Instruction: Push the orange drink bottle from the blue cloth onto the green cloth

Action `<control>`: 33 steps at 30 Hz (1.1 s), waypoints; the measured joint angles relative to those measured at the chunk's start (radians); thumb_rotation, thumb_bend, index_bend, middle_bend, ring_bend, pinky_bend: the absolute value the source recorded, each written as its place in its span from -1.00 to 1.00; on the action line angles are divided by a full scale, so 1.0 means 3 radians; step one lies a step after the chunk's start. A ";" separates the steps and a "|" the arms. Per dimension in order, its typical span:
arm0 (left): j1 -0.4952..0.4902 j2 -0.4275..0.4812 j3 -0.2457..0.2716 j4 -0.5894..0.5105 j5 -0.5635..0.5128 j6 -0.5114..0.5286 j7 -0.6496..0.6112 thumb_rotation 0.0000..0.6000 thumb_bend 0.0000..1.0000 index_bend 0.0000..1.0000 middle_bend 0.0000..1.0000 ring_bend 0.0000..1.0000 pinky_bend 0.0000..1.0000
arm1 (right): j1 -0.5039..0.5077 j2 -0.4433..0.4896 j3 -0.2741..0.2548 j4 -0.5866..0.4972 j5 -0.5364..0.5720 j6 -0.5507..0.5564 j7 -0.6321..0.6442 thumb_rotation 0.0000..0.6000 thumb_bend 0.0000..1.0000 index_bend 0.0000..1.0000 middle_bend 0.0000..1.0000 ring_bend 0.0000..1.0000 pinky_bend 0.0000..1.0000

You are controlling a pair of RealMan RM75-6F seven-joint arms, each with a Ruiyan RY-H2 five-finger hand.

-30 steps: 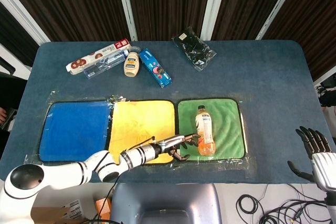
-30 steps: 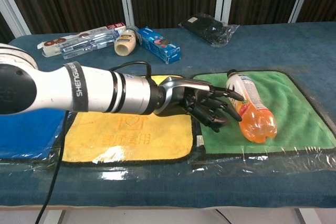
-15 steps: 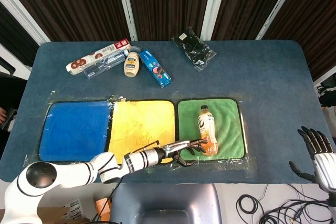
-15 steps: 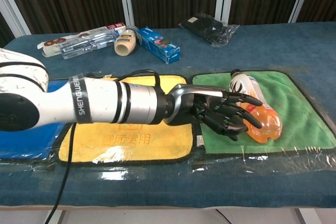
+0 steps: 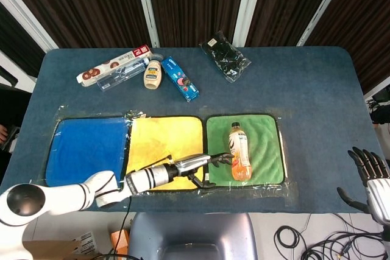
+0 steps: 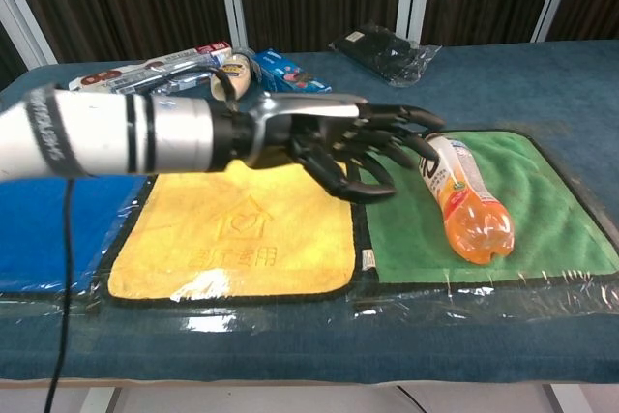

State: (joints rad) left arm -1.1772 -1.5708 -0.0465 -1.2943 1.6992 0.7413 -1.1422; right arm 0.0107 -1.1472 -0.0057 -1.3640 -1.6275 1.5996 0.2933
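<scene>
Orange drink bottle (image 5: 239,158) lies on green cloth (image 5: 265,144), cap toward far edge; left hand (image 6: 358,147) fingers released.

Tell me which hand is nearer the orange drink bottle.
Left. The left hand hovers open just beside the orange drink bottle on the green cloth; the right hand hangs far off near the table's right edge.

Count, tabletop:
- Cloths, three in a row: blue cloth (image 5: 85,150) at 9 o'clock, yellow cloth (image 5: 166,144) centre, green cloth (image 5: 265,144) at 3 o'clock.
- Orange drink bottle (image 5: 239,158), one.
- Far edge, 12 o'clock: one long box (image 5: 114,68), one squeeze bottle (image 5: 152,75), one blue packet (image 5: 180,79), one black packet (image 5: 225,56).
- Hands, two: left hand (image 5: 207,167), right hand (image 5: 372,175).
</scene>
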 measured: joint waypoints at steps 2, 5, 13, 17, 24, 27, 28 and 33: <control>0.0135 0.0241 0.0024 -0.0181 -0.0083 0.0089 0.0429 1.00 -0.26 -0.97 -0.83 -0.87 -0.67 | 0.0009 -0.0011 0.0001 -0.0017 0.0005 -0.0026 -0.0058 1.00 -0.59 -1.00 -0.90 -1.00 -0.86; 0.0389 0.0658 0.0088 -0.0468 -0.0205 0.0267 0.1069 1.00 -0.26 -0.98 -0.91 -0.93 -0.68 | 0.0024 -0.0031 0.0002 -0.0049 0.0008 -0.0063 -0.0158 1.00 -0.59 -1.00 -0.90 -1.00 -0.86; 0.1475 0.1595 0.0419 -0.0867 -0.0363 0.1336 0.2397 1.00 -0.25 -1.00 -1.00 -1.00 -0.83 | 0.0091 -0.0120 0.0002 -0.0144 0.0035 -0.0236 -0.0516 1.00 -0.59 -1.00 -0.90 -1.00 -0.86; 0.2075 0.1621 0.0527 -0.0751 -0.0424 0.1996 0.2850 1.00 -0.25 -1.00 -1.00 -1.00 -0.88 | 0.0122 -0.0160 0.0006 -0.0190 0.0067 -0.0314 -0.0664 1.00 -0.59 -1.00 -0.90 -1.00 -0.86; 0.2972 0.1193 0.0573 -0.0113 -0.0571 0.2920 0.3268 1.00 -0.30 -1.00 -1.00 -1.00 -0.89 | 0.0129 -0.0189 0.0023 -0.0221 0.0121 -0.0336 -0.0757 1.00 -0.59 -1.00 -0.90 -1.00 -0.86; 0.3070 0.1103 0.0577 0.0077 -0.0557 0.2983 0.3152 1.00 -0.33 -1.00 -1.00 -1.00 -0.89 | 0.0125 -0.0193 0.0025 -0.0226 0.0135 -0.0337 -0.0782 1.00 -0.59 -1.00 -0.90 -1.00 -0.86; 0.3103 0.1068 0.0577 0.0104 -0.0547 0.3004 0.3142 1.00 -0.34 -1.00 -1.00 -1.00 -0.89 | 0.0121 -0.0194 0.0023 -0.0229 0.0134 -0.0332 -0.0793 1.00 -0.59 -1.00 -0.90 -1.00 -0.86; 0.3199 0.0978 0.0586 0.0147 -0.0432 0.3013 0.3328 1.00 -0.35 -1.00 -1.00 -1.00 -0.89 | 0.0097 -0.0192 0.0013 -0.0230 0.0127 -0.0298 -0.0798 1.00 -0.59 -1.00 -0.90 -1.00 -0.86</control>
State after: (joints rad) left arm -0.2177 -1.2773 0.1293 -1.2503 1.5695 1.6451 -0.1437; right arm 0.0398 -1.2047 -0.0019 -1.4331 -1.5893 1.5101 0.0539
